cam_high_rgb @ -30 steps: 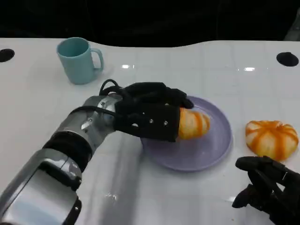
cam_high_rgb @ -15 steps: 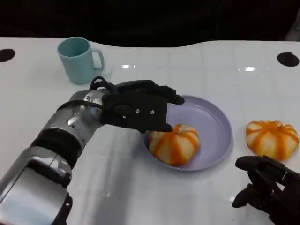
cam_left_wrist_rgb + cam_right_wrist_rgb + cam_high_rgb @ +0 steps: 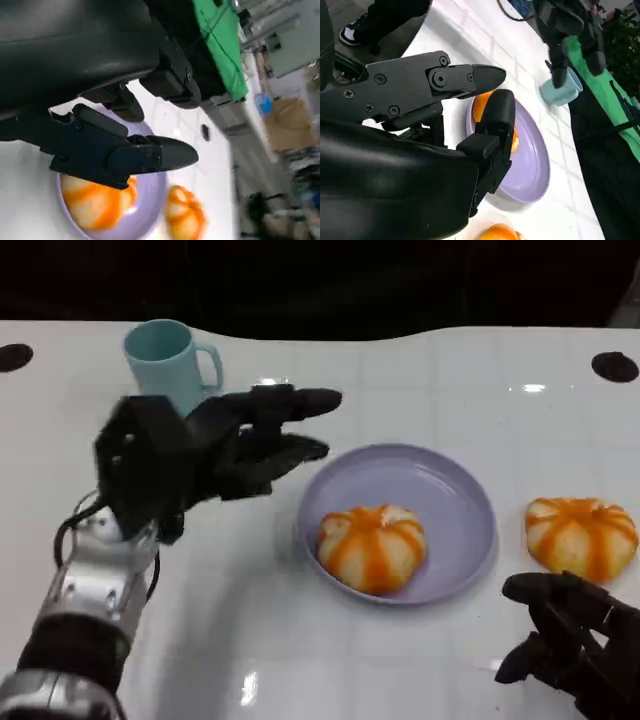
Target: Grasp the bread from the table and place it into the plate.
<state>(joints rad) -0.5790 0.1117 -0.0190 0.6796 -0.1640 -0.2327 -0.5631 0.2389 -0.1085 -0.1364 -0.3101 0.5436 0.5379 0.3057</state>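
An orange-striped round bread lies in the lavender plate, toward its near left side. In the left wrist view the same bread sits on the plate beyond my fingers. My left hand hovers left of the plate with fingers spread and nothing in them. A second striped bread rests on the table right of the plate, also seen as the bread. My right hand rests low at the near right, fingers apart, holding nothing. The right wrist view shows the plate.
A teal mug stands at the back left, just behind my left hand. Two dark round holes mark the white table's far corners. The tabletop ends at a dark edge along the back.
My left hand let go of the bread in the plate, then pulled back to the left and rose, fingers closing slightly. The right hand stayed put.
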